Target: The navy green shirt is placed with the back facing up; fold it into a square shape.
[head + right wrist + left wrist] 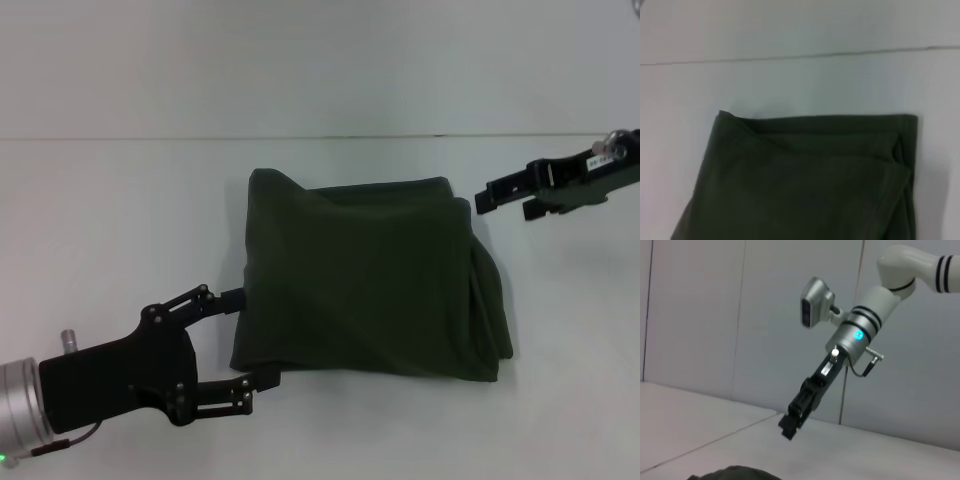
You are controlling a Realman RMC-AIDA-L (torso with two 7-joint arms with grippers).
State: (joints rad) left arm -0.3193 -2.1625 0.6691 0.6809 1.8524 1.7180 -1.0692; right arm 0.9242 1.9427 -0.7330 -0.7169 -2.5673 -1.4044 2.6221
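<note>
Folded navy green shirt [370,280] lying mid-table [120,200], roughly square.

Soft, limp, light; best pinched at layered edges. Left gripper [245,338] spread wide at 8 o'clock edge; right gripper [505,200] released, hovering at 2 o'clock.

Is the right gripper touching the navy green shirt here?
Apart. The head view shows bare table between the right gripper and the navy green shirt; the gripper sits off the shirt's far right corner.

Shirt [370,280]: folded, on the table [110,210], centre. Left gripper [243,335]: at the shirt's near-left edge, not touching it. Right gripper [505,200]: just beyond the far-right corner, apart from it.
</note>
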